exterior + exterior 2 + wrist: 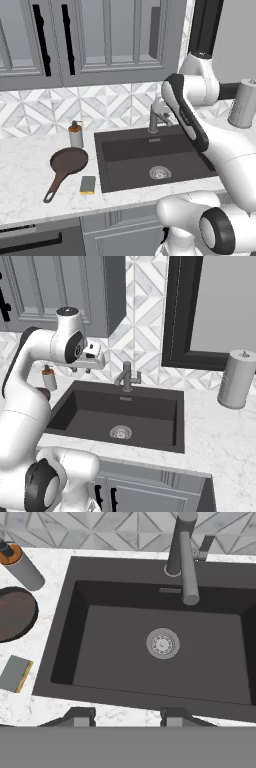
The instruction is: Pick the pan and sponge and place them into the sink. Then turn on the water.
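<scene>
A: From the left base camera, where do things stand?
B: The pan (69, 161) and sponge (88, 184) lie on the surface (25, 185), well left of the end effector; nothing is moved yet.

A: Right base camera?
B: The sink (150, 406) is bare beneath the faucet (126, 376), with no water running.

A: Hand camera?
B: The end effector (125, 717) is open and empty, above the sink's near rim. Every step remains.

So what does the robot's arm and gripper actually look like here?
The arm is glossy white, built of rounded, bulbous segments with dark grey to black bands and round caps at the joints. No cables show. The gripper ends in two small dark grey wedge-shaped finger tips.
</scene>
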